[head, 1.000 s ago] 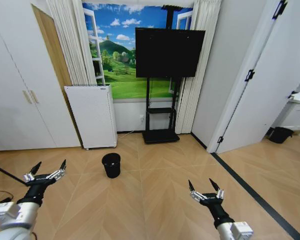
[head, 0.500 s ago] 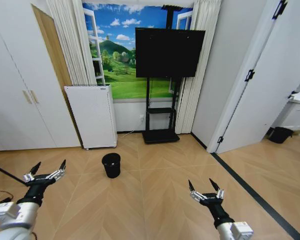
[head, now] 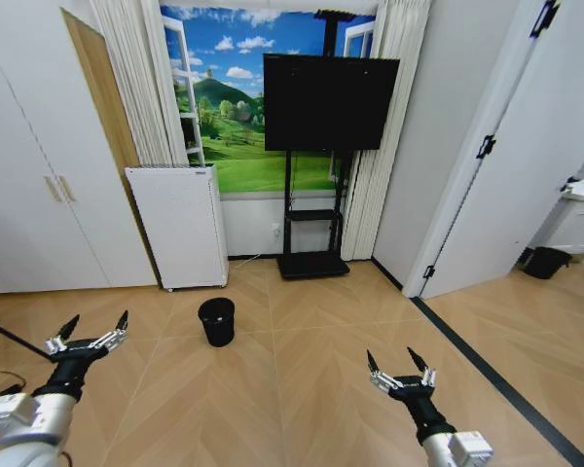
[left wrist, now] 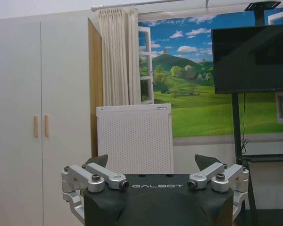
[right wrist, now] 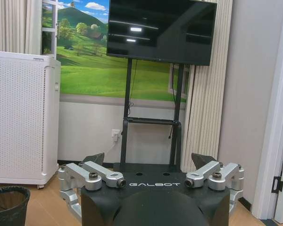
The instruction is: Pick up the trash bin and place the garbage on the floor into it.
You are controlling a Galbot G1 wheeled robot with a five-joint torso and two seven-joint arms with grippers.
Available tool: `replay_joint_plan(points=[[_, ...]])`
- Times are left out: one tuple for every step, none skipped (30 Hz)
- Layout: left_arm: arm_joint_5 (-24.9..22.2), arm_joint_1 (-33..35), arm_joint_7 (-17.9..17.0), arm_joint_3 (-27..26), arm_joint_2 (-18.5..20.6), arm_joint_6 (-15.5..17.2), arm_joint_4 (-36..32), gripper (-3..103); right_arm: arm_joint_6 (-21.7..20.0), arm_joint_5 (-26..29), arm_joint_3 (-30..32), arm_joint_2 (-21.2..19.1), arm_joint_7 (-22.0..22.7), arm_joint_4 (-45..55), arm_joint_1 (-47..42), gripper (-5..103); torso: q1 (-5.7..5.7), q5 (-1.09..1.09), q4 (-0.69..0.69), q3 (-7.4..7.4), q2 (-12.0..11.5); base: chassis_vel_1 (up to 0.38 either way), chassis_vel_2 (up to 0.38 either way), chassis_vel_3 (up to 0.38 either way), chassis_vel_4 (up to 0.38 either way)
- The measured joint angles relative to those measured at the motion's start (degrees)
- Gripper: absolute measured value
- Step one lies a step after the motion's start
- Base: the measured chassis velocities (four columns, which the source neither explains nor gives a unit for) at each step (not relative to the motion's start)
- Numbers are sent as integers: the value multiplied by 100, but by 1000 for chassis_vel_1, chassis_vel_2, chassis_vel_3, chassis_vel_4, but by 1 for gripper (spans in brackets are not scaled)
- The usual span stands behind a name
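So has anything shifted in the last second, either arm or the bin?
Nothing has visibly changed. The left gripper and right gripper hang open and empty above the floor, as before, and the trash bin stands untouched in front of the white appliance.

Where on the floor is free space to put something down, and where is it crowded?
Bare floor lies between the left gripper and the right gripper, in front of the trash bin. It is crowded at the back wall: white appliance beside TV stand.
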Motion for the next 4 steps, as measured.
replay_joint_plan(points=[[0, 0, 1, 0, 0, -1, 0, 100, 0, 0, 0, 0, 0, 0, 0, 100, 0, 0, 0, 0, 0, 0, 0, 0, 0], [0, 0, 1, 0, 0, -2, 1, 100, 0, 0, 0, 0, 0, 0, 0, 100, 0, 0, 0, 0, 0, 0, 0, 0, 0], [0, 0, 1, 0, 0, -2, 1, 100, 0, 0, 0, 0, 0, 0, 0, 100, 0, 0, 0, 0, 0, 0, 0, 0, 0], [0, 0, 2, 0, 0, -3, 1, 100, 0, 0, 0, 0, 0, 0, 0, 100, 0, 0, 0, 0, 0, 0, 0, 0, 0]])
